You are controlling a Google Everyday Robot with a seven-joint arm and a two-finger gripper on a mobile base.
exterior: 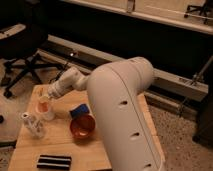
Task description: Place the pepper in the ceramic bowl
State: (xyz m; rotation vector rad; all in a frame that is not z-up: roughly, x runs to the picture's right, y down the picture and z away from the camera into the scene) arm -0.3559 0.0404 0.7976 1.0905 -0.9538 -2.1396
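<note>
The pepper (43,104) is small and orange and sits in the mouth of a white cup (46,112) at the left of the wooden table. The gripper (46,96) is at the end of the white arm, directly over the cup and right at the pepper. It grips the pepper. The ceramic bowl (82,127) is rust-orange with a paler centre. It stands on the table to the right of the cup, near the arm's big white link, and holds nothing I can see.
A blue block (78,109) lies just behind the bowl. A small white object (31,123) stands left of the cup. A black, white-striped item (53,161) lies near the table's front edge (30,167). An office chair (22,60) stands at back left.
</note>
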